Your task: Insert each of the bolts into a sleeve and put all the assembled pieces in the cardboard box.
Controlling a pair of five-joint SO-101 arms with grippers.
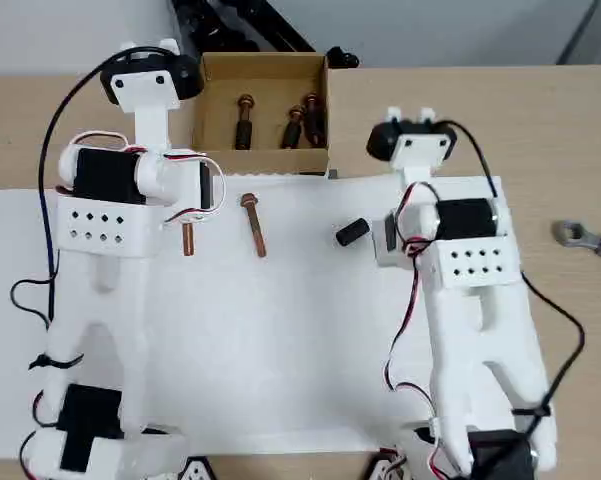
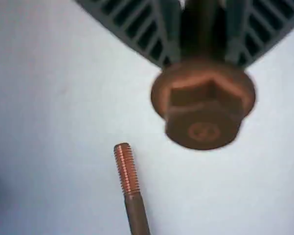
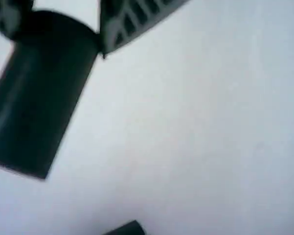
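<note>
The light wooden worktop (image 1: 540,130) carries a large white sheet (image 1: 280,340). At the sheet's far edge stands the open brown cardboard box (image 1: 212,70), and three copper bolts fitted in dark sleeves (image 1: 244,120) lie inside it. The left end effector (image 2: 201,24) pinches a copper hexagonal-head bolt (image 2: 203,105) by its shaft, over the sheet. A second copper bolt (image 1: 253,225) lies loose on the sheet near it. The right end effector (image 3: 58,14) pinches a black cylindrical sleeve (image 3: 39,93). A small metal wrench (image 1: 585,237) rests on the bare wood beyond the right arm.
</note>
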